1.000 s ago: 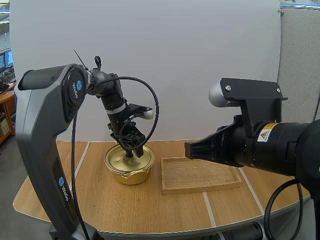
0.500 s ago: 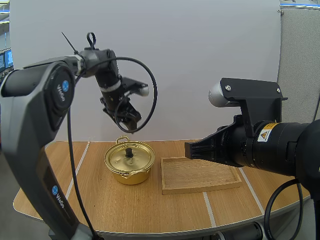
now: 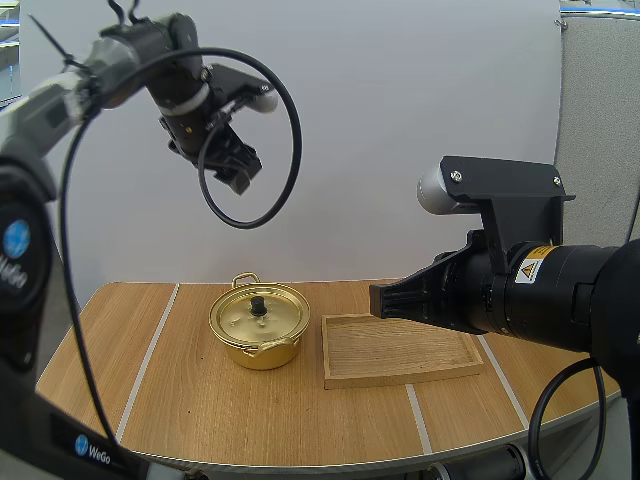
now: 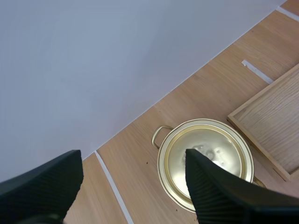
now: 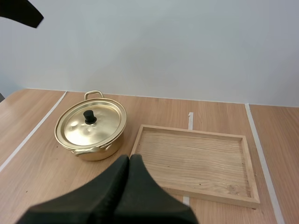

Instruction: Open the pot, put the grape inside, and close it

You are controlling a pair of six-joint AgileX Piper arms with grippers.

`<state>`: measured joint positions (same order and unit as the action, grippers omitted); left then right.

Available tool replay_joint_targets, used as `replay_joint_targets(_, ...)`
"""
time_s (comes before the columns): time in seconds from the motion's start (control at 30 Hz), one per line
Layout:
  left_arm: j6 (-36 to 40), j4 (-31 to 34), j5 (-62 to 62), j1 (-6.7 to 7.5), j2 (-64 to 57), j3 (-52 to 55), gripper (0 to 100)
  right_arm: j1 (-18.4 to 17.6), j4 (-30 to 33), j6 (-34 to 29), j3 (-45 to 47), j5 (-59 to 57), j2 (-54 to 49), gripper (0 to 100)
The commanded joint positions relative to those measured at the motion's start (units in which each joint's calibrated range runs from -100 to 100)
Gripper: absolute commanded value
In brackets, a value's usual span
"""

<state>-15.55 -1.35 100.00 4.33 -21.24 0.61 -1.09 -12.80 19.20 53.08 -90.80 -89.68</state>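
The inside of the round gold metal pot is hidden by its round gold lid. In the left wrist view, one side of the pot is covered by a black ribbed finger of the left gripper, and the flat wooden tray is cut off by the picture's edge. In the high view, the far right corner of the tray is hidden behind the big black right arm.

Lidded pot on the table, just left of the wooden tray
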Motion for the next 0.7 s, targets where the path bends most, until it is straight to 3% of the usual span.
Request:
replay_joint_targets(0.0, 1.4, 0.4, 0.0, 0.19, -3.9, -0.5, 100, -0.1, -0.4, -0.2, 0.3, 0.5, -0.4, 0)
replay_joint_targets(0.67, 5.5, 1.0, 0.0, 0.19, -29.6, -0.5, 100, -0.1, -0.6, -0.2, 0.3, 0.5, -0.4, 0)
